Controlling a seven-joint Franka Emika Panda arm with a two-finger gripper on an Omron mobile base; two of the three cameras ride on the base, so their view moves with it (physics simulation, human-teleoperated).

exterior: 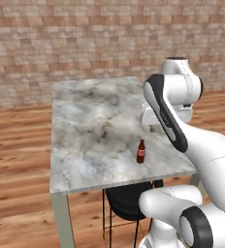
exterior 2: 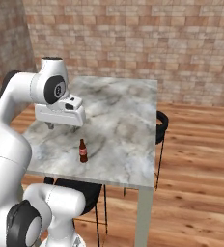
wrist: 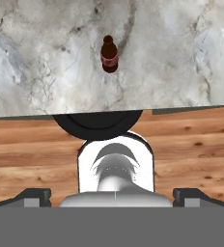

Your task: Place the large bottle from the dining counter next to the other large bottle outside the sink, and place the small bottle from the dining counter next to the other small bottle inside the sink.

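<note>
So we've got the small brown bottle (exterior: 140,151) standing upright on the dining counter (exterior: 85,126), close to the near edge, with nothing touching it. Our gripper (wrist: 112,197) hangs up above the counter, well clear of the bottle, fingers spread wide and holding nothing. A black stool (exterior 2: 161,124) sits tucked under the counter's side.

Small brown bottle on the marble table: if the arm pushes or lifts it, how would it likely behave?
The small brown bottle stands upright on a narrow base on the dining counter, so a push high on its neck would probably tip it. On its side, its round body would likely roll. It looks rigid and glossy, so possibly slippery in the pincer.
</note>
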